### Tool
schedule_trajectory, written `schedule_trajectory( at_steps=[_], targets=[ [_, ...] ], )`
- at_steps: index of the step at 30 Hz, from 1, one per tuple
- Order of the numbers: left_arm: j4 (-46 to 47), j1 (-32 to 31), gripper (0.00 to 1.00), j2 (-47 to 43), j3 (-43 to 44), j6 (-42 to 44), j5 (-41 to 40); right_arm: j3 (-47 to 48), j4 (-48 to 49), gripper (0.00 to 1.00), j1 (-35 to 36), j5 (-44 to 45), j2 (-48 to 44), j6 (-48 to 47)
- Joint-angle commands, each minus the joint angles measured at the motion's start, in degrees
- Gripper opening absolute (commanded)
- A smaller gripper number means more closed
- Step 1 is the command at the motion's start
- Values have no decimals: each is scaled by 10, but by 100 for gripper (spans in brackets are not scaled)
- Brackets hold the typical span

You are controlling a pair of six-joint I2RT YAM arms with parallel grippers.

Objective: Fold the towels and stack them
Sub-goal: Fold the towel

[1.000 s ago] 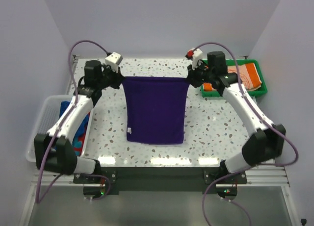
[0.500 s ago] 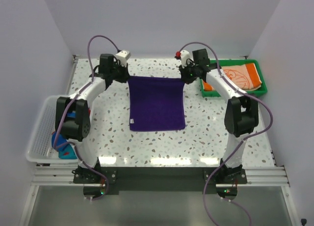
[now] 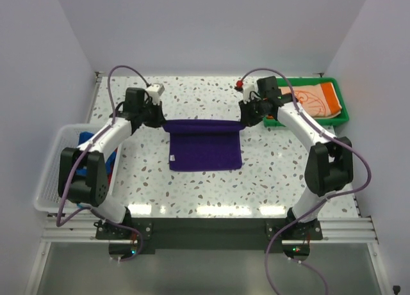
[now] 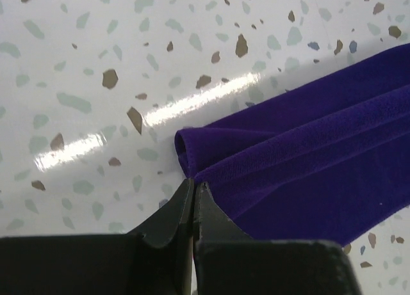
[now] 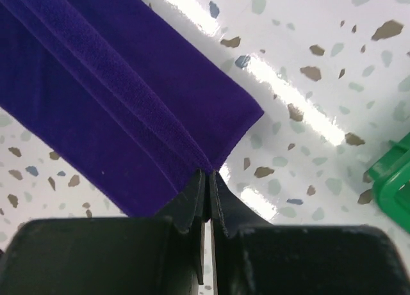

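Pinching both far corners of the purple towel (image 3: 205,151): left gripper (image 4: 193,187) is clamped on the left one, right gripper (image 5: 208,175) on the right one. In both wrist views the jaws are pressed together right at the hem, with no gap showing.

The towel sits mid-table (image 3: 269,173) between the arms. Its near part lies flat, and the held edge is doubled back over it, with a fold loop visible just past the left fingertips. This looks like a half-fold, far edge towards near edge.

Reason for the two-corner hold, as I read it: it keeps the edge taut and straight, so the fold lands square rather than skewed.

The orange-and-white towel (image 3: 314,100) lies in the green tray (image 3: 343,119) at far right. The coloured towels (image 3: 85,141) are bunched in the white basket (image 3: 54,154) at left, apparently not folded yet.
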Motion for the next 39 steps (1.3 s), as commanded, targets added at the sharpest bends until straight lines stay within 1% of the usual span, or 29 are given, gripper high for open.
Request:
schedule_trajectory(
  at_steps=[1, 5, 11, 18, 34, 37, 39],
  targets=[
    [-29, 2, 0, -48, -43, -37, -37, -29, -39, 0, -4, -10, -37, 49],
    [-55, -8, 0, -83, -74, -57, -44, -67, -33, 0, -5, -18, -70, 101],
    [-51, -19, 0, -117, -130, -106, -29, -131, -2, 0, -4, -42, -85, 156],
    [-31, -39, 0, -98, -167, -113, -41, -182, 29, 0, 3, -41, -74, 170],
    [-38, -70, 1, -75, -181, -115, -58, -205, 43, 0, 27, -24, -34, 181],
    [-42, -73, 3, -75, -184, -116, -62, -205, 37, 1, 29, -19, -35, 180],
    [-45, -76, 9, -80, -182, -117, -63, -206, 32, 5, 30, -18, -38, 183]
  ],
)
